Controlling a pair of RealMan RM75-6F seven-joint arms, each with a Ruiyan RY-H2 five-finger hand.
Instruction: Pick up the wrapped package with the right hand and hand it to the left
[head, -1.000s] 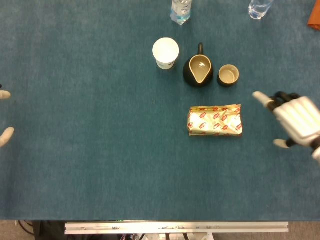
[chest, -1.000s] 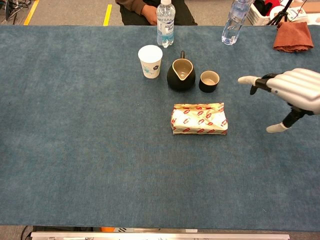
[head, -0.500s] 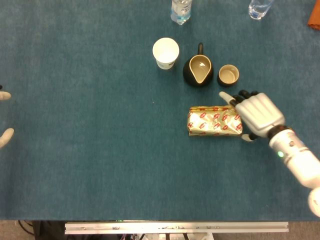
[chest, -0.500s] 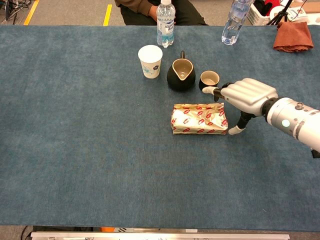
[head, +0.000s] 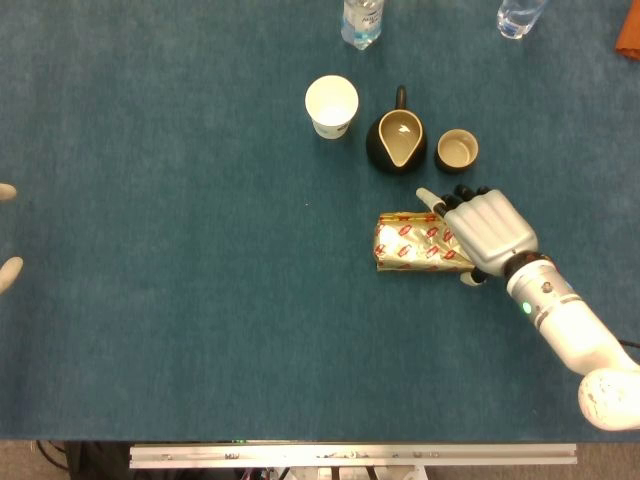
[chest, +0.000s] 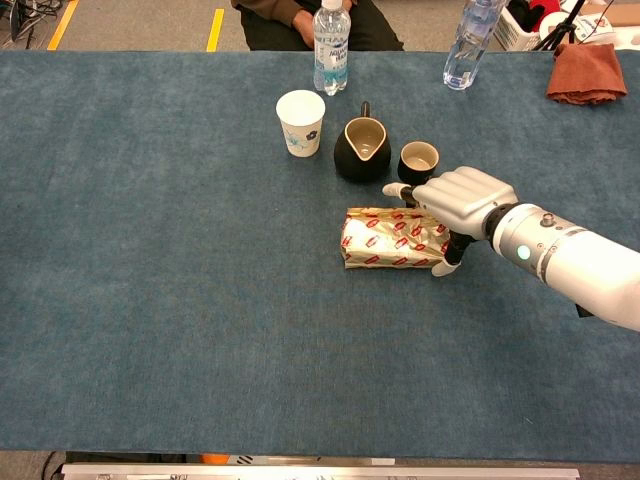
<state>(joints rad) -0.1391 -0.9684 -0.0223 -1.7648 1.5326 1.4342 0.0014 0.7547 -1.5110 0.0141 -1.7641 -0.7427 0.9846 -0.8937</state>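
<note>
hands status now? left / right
Left hand: only fingertips show at the frame edge; cannot tell.
Right hand: open, fingers spread over the package's right end, no grip yet.

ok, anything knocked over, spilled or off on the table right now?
Nothing stands out. The paper cup, black pitcher and small cup stand upright, as do both bottles at the far edge. The wrapped package lies flat, its foil crinkled, with the right hand over its right end.
</note>
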